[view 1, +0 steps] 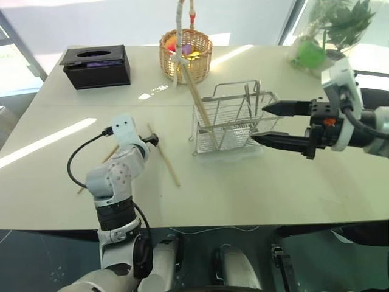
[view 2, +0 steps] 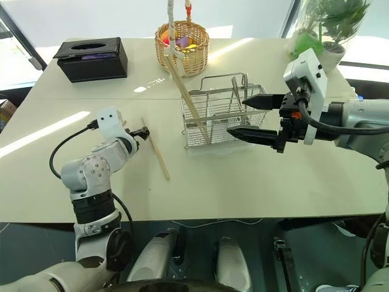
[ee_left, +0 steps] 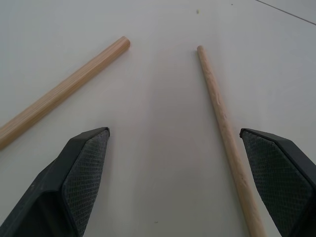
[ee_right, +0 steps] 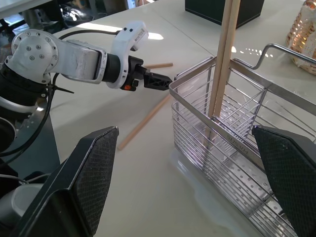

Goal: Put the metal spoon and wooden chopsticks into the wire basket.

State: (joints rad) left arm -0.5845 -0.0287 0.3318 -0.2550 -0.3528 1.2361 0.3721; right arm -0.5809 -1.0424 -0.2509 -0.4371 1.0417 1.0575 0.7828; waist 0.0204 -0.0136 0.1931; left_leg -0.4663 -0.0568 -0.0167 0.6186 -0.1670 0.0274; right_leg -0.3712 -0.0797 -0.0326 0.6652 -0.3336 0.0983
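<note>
The wire basket (view 1: 234, 118) stands mid-table, and two wooden chopsticks lean upright in its left end. Two more chopsticks lie flat on the table: one (view 1: 164, 155) just right of my left gripper (view 1: 152, 140), the other (view 1: 97, 170) partly hidden behind that arm. In the left wrist view the open fingers (ee_left: 79, 182) hover low over the table, with one stick (ee_left: 227, 133) between them and the second stick (ee_left: 64, 89) outside. My right gripper (view 1: 260, 125) is open and empty at the basket's right end. A thin metal stem (view 1: 247, 100) stands in the basket; I cannot tell whether it is the metal spoon.
A round wicker basket (view 1: 185, 55) with a tall handle sits behind the wire basket. A black tissue box (view 1: 97, 66) is at the back left and a potted plant (view 1: 328, 30) at the back right. The table's front edge (view 1: 200, 226) runs close below the left arm.
</note>
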